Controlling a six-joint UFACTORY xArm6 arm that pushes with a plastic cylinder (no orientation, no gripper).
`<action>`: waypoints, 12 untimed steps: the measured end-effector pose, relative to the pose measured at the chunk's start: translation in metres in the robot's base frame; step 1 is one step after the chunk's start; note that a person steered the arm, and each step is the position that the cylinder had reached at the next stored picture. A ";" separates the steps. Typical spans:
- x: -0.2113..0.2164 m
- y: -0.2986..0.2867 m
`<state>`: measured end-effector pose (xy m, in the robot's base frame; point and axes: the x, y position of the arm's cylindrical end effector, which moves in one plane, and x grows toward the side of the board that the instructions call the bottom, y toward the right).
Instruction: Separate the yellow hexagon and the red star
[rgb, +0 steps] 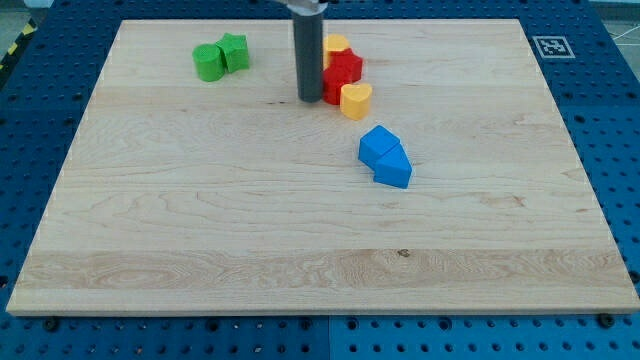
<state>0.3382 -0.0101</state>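
Observation:
The yellow hexagon (336, 45) sits near the view's top centre, touching the red star (343, 68) just below it. A second red block (331, 90) lies under the star, partly hidden by the rod. A yellow heart (356, 100) touches the red blocks at their lower right. My tip (310, 98) stands on the board just left of the red blocks, close to or touching them.
Two green blocks (221, 57) sit together at the view's upper left. Two blue blocks (385, 157) lie together right of centre. A fiducial tag (550, 45) marks the wooden board's (200, 220) upper right corner.

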 end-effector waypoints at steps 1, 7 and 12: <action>-0.004 -0.002; -0.121 0.012; -0.062 0.037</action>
<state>0.2767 0.0266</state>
